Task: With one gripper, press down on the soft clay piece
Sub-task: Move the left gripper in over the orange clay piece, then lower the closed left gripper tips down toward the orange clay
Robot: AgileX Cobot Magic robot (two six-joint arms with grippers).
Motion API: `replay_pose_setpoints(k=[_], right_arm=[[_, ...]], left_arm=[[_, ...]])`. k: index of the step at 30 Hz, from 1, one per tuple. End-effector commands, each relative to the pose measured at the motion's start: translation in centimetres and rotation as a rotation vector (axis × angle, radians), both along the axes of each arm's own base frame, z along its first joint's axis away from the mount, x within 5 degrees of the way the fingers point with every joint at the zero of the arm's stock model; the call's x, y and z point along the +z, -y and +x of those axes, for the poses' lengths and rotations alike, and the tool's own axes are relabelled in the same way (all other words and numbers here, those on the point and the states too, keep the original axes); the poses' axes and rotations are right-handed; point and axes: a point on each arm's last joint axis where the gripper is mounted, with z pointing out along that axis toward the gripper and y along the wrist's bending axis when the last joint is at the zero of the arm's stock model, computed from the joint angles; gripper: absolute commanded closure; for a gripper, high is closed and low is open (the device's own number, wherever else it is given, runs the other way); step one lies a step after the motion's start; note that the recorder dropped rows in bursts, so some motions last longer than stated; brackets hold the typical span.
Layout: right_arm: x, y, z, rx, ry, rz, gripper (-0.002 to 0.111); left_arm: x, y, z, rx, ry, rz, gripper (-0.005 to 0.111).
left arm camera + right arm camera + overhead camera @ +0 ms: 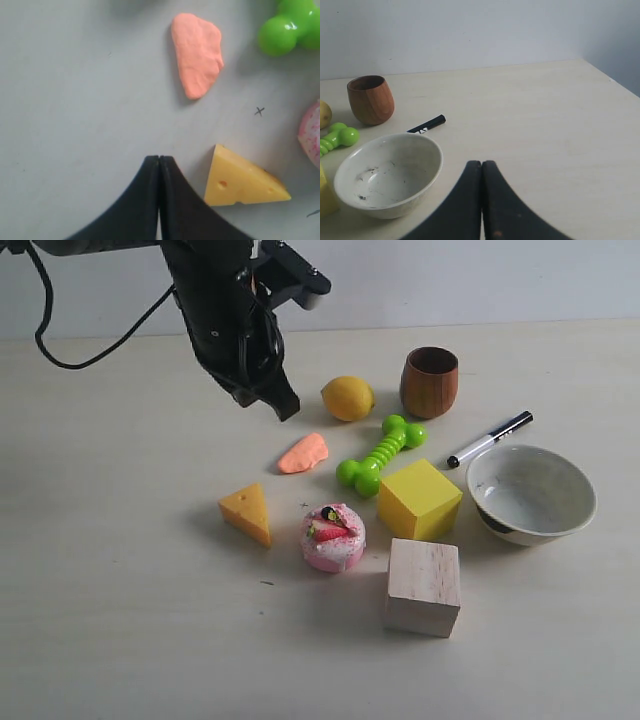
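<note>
Fingers [140,205] on the left gripper [284,406] are pressed together, empty, prob. to make one blunt tip for pressing. Exterior view: it hangs upper left of ctr. The soft clay piece [303,453] lies flat on the bench [120,590] just below-right, untouched.

The pale table [120,570] carried a loose cluster. Toward the wall sat a lemon [347,398] and a brown wooden cup [430,382], near each other. The soft clay piece [303,453] lay flat, with a green bone toy [380,455] just beside it. A marker pen [490,439] and a white bowl [530,490] were off to the right. Nearer sat a cheese wedge [248,512], a pink cake toy [333,537], a yellow cube [419,499] and a plain wood block [424,586].
</note>
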Motion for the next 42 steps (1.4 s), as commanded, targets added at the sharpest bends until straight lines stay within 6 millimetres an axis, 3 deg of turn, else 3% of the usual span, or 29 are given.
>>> replay_pose_setpoints(k=[1,14,25,32,42], right_arm=[[-0.1,0.0,0.0,-0.004,0.005,-0.005,0.108],[-0.1,0.0,0.0,-0.004,0.005,-0.005,0.108],[-0.1,0.0,0.0,-0.004,0.005,-0.005,0.108],[-0.1,0.0,0.0,-0.004,0.005,-0.005,0.108],[-0.1,0.0,0.0,-0.004,0.005,-0.005,0.108]], left_arm=[[0.6,0.7,0.1,0.005,0.032,-0.068,0.107],[1.2,2.4,0.8,0.057,0.099,-0.289,0.107],[-4.2,4.5,2.4,0.114,-0.081,-0.242,0.107],[-5.1,4.8,3.5,0.101,-0.068,-0.229,0.107],[-8.0,4.3,4.4,0.118,-0.101,-0.185,0.107]])
